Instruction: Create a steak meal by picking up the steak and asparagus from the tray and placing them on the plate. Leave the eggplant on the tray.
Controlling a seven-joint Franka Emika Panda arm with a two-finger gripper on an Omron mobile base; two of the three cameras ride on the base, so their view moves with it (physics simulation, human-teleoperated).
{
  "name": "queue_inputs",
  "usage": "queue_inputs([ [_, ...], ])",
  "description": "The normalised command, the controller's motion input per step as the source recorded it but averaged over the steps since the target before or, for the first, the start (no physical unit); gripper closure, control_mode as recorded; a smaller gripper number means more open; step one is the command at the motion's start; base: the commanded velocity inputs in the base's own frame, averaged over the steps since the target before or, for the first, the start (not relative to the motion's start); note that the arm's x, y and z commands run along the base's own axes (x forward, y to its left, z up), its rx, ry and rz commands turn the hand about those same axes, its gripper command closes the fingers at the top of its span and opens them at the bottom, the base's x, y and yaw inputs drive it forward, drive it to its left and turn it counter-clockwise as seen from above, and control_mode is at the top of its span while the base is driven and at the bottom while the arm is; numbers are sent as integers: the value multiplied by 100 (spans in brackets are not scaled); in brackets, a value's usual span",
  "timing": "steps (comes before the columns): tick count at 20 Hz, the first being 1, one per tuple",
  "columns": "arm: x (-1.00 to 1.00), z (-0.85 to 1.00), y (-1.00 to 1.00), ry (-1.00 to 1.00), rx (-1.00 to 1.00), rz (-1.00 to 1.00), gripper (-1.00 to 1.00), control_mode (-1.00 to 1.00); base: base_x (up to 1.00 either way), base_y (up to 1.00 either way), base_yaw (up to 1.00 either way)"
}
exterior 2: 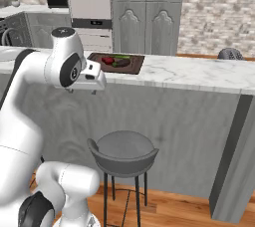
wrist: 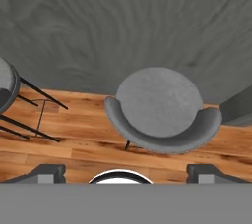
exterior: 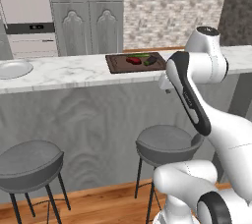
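The dark brown tray lies on the marble counter. On it are the red steak, the green asparagus and the dark eggplant. The round grey plate sits on the counter far to the left. My gripper hangs in front of the counter's edge, below and short of the tray, pointing down at a stool. Its fingertips stand wide apart, open and holding nothing.
A grey bar stool stands right under the hand, with another stool to the left. The counter's grey front panel rises behind them. Cabinets and an oven line the back wall.
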Motion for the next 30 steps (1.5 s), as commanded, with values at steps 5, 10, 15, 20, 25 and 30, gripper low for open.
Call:
queue_inputs([
  [5,0,0,0,0,0,0,-100,-100,0,0,0],
  [10,-7,0,0,0,0,0,-100,-100,0,0,0],
  [15,-14,0,0,0,0,0,-100,100,-39,0,1],
  [20,0,0,0,0,0,0,-100,100,-64,21,5],
  [25,0,0,0,0,0,0,-100,100,-7,84,0],
  [30,0,0,0,0,0,0,-100,100,8,59,0],
])
